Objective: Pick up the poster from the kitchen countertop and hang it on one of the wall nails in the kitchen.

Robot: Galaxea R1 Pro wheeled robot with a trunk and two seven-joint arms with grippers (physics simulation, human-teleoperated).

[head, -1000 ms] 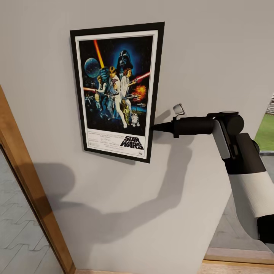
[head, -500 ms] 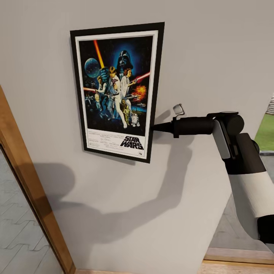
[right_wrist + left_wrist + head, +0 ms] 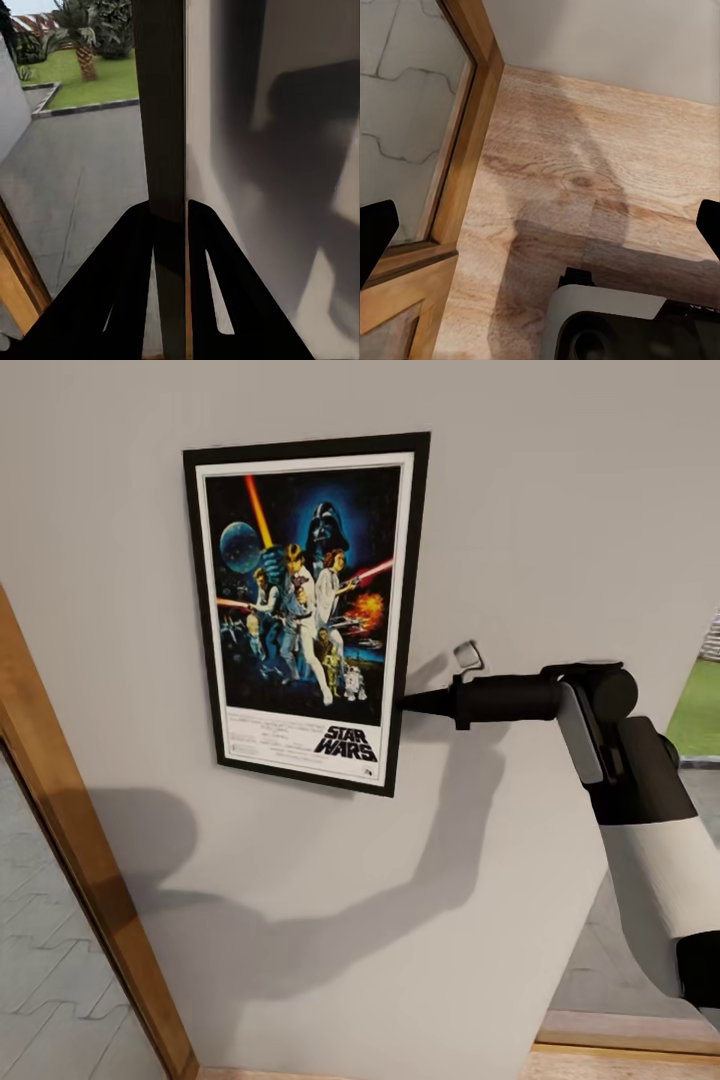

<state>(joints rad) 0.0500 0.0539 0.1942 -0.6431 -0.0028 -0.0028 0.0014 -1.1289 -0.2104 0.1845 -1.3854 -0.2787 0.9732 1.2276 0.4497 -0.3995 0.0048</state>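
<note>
The poster [image 3: 305, 610] was off the counter and flat against the wall [image 3: 560, 510], upright. The right pincer [image 3: 408, 703] gripped its right edge, fingers [image 3: 124, 292] closed on the frame. Judging by this, only release remained; no nail was visible.

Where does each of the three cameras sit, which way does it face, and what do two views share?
Head: faces the wall and the poster; right arm and right gripper show.
Left wrist: looks down at the wooden floor; dark left gripper fingertips at the edges.
Right wrist: looks along its fingers, clamped on the poster's edge.
Head and right wrist share the poster.
</note>
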